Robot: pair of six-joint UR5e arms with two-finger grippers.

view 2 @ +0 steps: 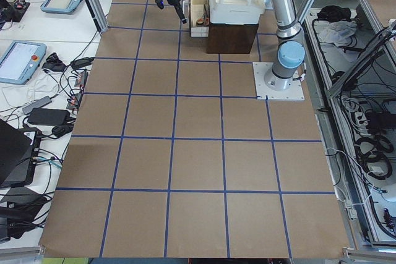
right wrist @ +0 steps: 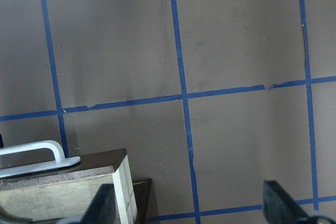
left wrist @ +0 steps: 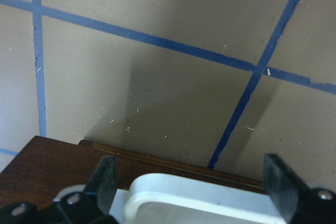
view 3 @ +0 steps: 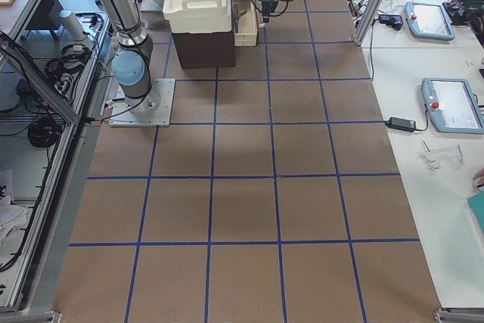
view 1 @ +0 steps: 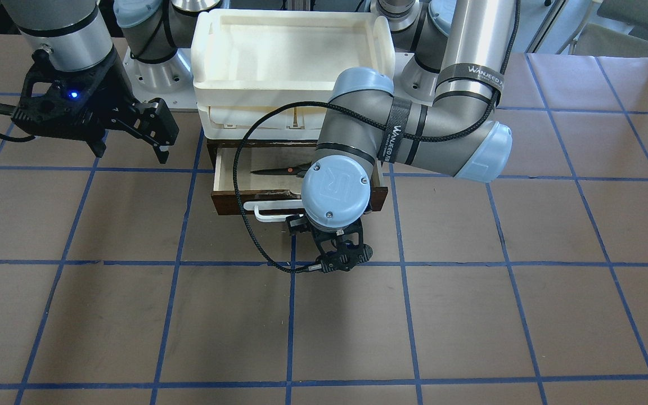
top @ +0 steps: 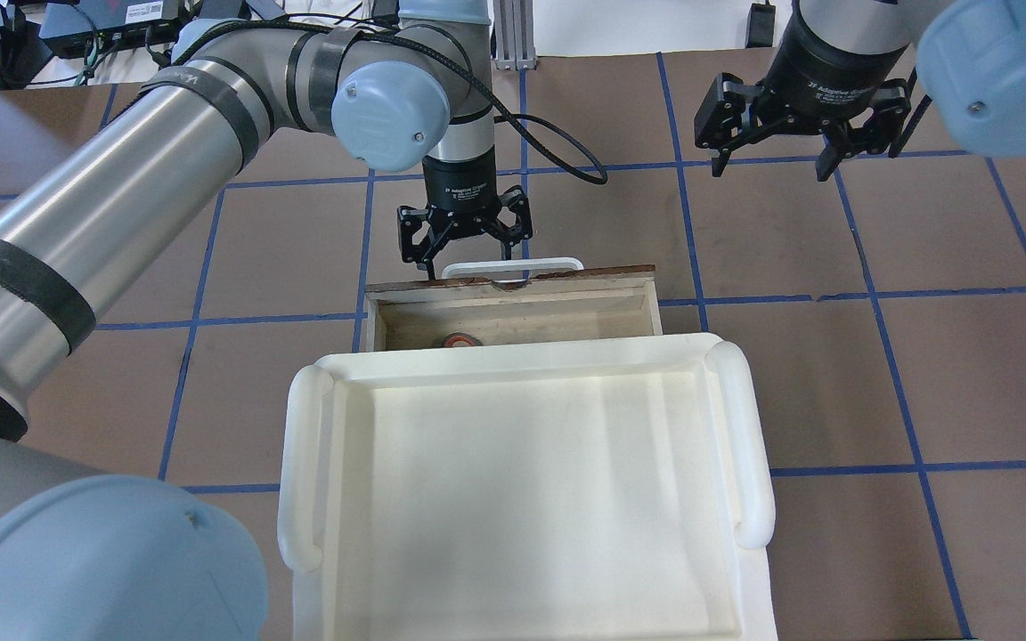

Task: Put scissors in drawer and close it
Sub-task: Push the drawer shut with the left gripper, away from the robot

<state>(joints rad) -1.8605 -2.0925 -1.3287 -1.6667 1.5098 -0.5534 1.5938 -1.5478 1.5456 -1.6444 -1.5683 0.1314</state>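
Note:
The drawer [view 1: 228, 202] stands pulled out below the cream tray unit, with its dark front and white bar handle [top: 513, 264] facing away from me. The scissors [view 1: 278, 169] lie inside on the pale bottom; the overhead view shows only an orange-lined loop [top: 460, 340]. My left gripper [top: 467, 255] is open just in front of the drawer front. In the left wrist view [left wrist: 191, 182] its fingers straddle the handle [left wrist: 210, 198] without closing on it. My right gripper [top: 771, 165] hangs open and empty above the table, off to the drawer's side.
The cream plastic tray unit [top: 522, 490] sits on top of the drawer's cabinet and hides the back of the drawer. The right wrist view shows the drawer's corner [right wrist: 79, 179] and brown table with blue tape lines. The left arm's cable [view 1: 239, 185] loops over the drawer.

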